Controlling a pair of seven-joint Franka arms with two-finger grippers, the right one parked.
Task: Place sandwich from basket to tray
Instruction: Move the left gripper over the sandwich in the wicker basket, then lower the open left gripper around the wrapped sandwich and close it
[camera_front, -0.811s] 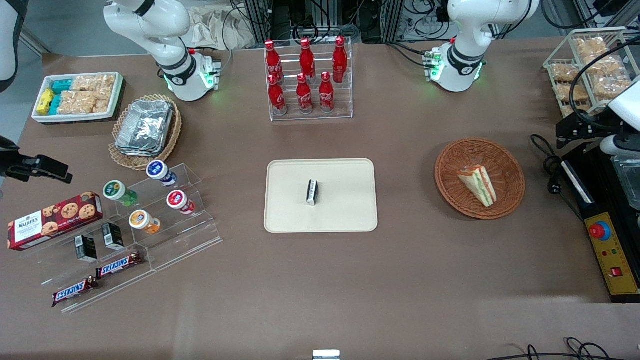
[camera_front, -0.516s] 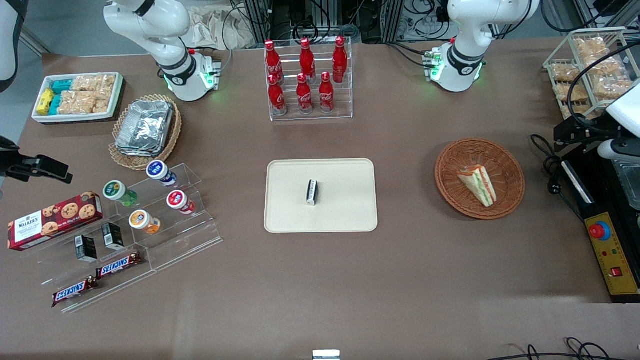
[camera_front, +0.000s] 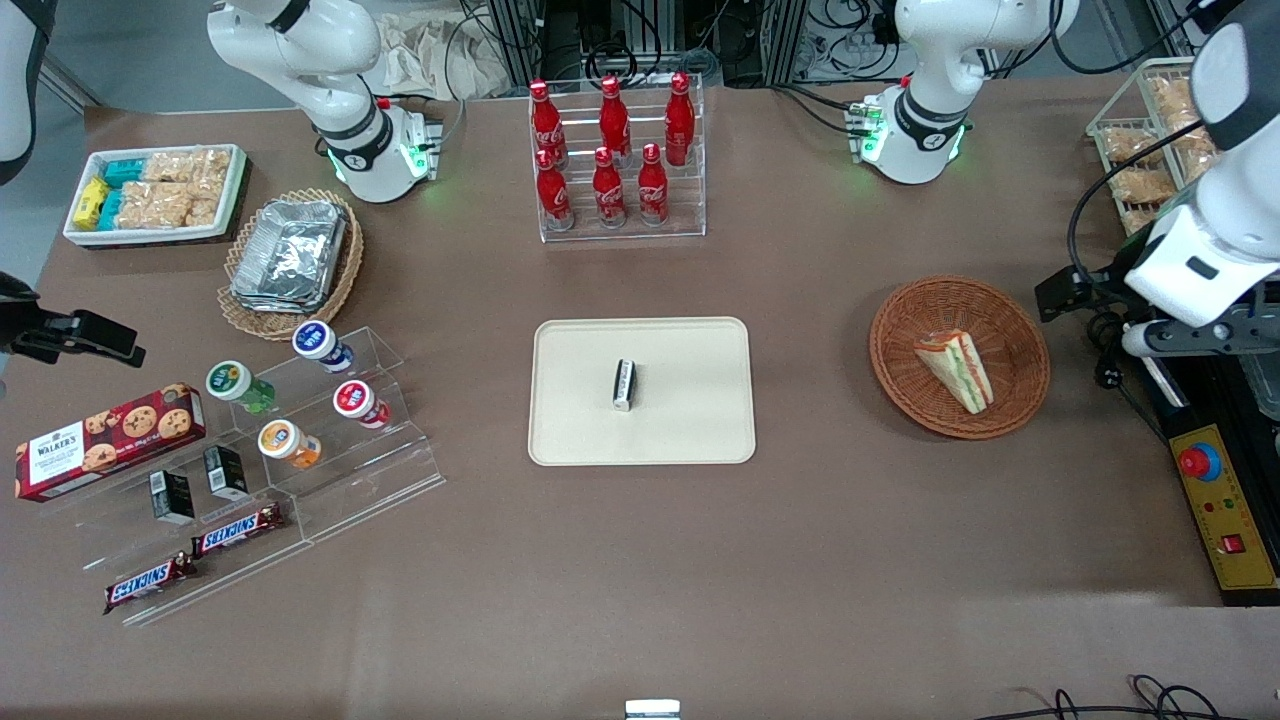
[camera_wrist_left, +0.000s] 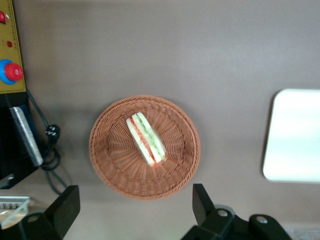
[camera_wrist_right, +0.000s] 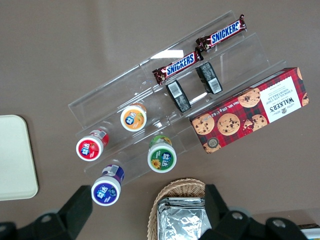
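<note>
Lying in the basket (camera_front: 1020, 330), the sandwich (camera_front: 955, 370) untouched, gripper (camera_wrist_left: 135, 207) hanging above the basket edge with fingers (camera_wrist_left: 65, 207) spread wide, tray (camera_front: 690, 430) well apart.

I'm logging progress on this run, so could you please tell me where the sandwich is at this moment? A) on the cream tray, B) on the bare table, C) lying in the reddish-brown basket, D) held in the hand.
C: the sandwich lies inside the basket, while the tray holds only a small black-and-white packet, and the open hand hangs above the basket, empty.
</note>
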